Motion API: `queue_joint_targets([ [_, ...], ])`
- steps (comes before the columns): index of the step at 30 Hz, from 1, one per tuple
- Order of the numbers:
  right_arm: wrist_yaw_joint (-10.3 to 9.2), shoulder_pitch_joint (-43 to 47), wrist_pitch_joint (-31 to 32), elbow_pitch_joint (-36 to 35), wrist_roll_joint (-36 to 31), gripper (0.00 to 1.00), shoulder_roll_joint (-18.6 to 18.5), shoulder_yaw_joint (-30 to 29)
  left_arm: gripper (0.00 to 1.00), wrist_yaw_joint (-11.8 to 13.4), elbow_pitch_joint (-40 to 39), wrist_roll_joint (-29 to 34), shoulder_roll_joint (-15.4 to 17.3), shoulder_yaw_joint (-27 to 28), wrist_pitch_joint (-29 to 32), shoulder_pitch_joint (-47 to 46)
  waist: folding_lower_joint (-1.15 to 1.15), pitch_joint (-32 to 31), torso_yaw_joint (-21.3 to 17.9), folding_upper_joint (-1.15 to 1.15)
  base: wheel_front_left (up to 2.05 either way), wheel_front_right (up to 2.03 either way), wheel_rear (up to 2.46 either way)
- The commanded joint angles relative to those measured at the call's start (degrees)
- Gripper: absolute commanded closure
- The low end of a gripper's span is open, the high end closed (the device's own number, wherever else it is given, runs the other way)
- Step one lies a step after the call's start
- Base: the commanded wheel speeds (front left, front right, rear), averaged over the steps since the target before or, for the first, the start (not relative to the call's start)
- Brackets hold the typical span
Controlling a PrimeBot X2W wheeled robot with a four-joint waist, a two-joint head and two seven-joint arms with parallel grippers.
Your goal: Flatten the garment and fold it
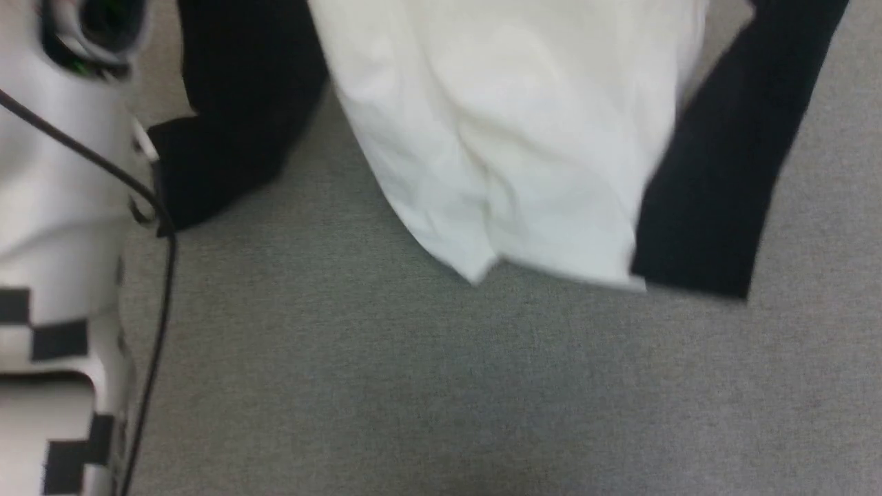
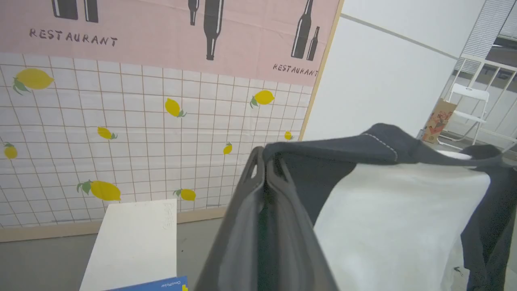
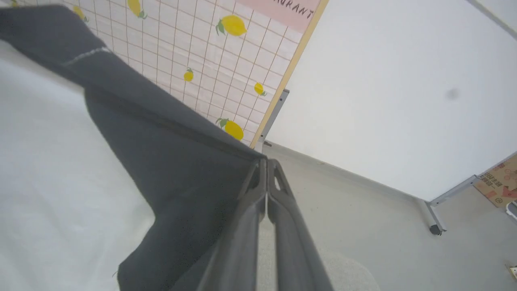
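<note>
Between the tips of the left gripper (image 2: 264,161), pressed together on one black shoulder edge of the garment (image 1: 510,138), and likewise at the right gripper (image 3: 266,165), pinching the opposite black shoulder. Hanging below both sets of fingers as a spread sheet, white body in the middle, black sleeves at either side, hem low over the grey surface (image 1: 413,386); seemingly the flattening step, held up to open out. Next, probably: lower and draw along, both pinches tight and level, to lay it down without creases

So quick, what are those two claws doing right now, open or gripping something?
Left gripper: closed, pinching a black edge of the white cotton T-shirt with black sleeves.
Right gripper: closed, pinching the same T-shirt's black fabric.
</note>
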Motion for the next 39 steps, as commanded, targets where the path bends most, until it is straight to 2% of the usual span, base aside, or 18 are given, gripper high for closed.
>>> queue_joint_targets([
  [1, -0.13, -2.9, -1.4, 0.2, -1.8, 1.00, 0.2, -1.8, 1.00, 1.3, 1.1, 1.3, 1.8, 1.5, -1.9, -3.8, 0.00, 3.3, -2.0, 0.00, 0.00, 0.00, 0.00],
  [9, -0.13, -16.1, -12.9, 1.4, -12.5, 1.00, 5.3, -10.7, 1.00, 4.4, 6.3, 5.0, 3.2, 5.6, -12.8, -17.9, 0.00, 7.8, -3.8, 0.00, 0.00, 0.00, 0.00],
  [16, -0.13, -22.3, -23.6, 4.6, -20.1, 1.00, 8.6, -14.6, 1.00, 4.0, 9.2, 5.4, 3.4, 7.0, -19.7, -23.0, 0.00, 8.7, -3.6, 0.00, 0.00, 0.00, 0.00],
  [25, -0.13, -14.7, -26.5, 13.9, -17.4, 1.00, 9.5, -9.2, 1.00, -0.6, 14.6, 2.8, 3.3, 5.2, -18.1, -13.5, 0.00, 7.3, -2.4, 0.00, 0.00, 0.00, 0.00],
  [26, -0.13, -13.4, -27.0, 14.5, -16.8, 1.00, 9.4, -8.2, 1.00, -1.4, 14.9, 2.6, 3.2, 4.6, -17.7, -12.0, 0.00, 6.8, -2.2, 0.00, 0.00, 0.00, 0.00],
  [27, -0.13, -8.3, -28.9, 15.1, -13.7, 1.00, 9.1, -5.3, 1.00, -3.4, 14.7, 2.1, 2.6, 1.9, -16.6, -6.5, 0.00, 4.2, -1.4, 0.00, 0.00, 0.00, 0.00],
  [34, -0.13, 4.4, -30.0, 11.1, -7.1, 1.00, 9.0, -1.7, 1.00, -5.3, 8.2, -3.5, -0.7, -1.5, -14.7, 6.7, 0.00, -2.8, 0.0, 0.00, 0.00, 0.00, 0.00],
  [36, -0.13, 9.1, -29.8, 8.4, -5.6, 0.00, 9.1, -1.6, 1.00, -5.4, 4.6, -4.9, -1.3, -2.6, -14.2, 11.4, 0.00, -5.2, 0.5, 0.00, 0.00, 0.00, 0.00],
  [39, -0.13, 16.7, -29.4, 3.4, -4.0, 0.00, 9.4, -2.7, 1.00, -5.4, -1.9, -7.2, -2.5, -3.9, -13.0, 19.2, 0.00, -8.9, 1.2, 0.00, 0.00, 0.00, 0.00],
])
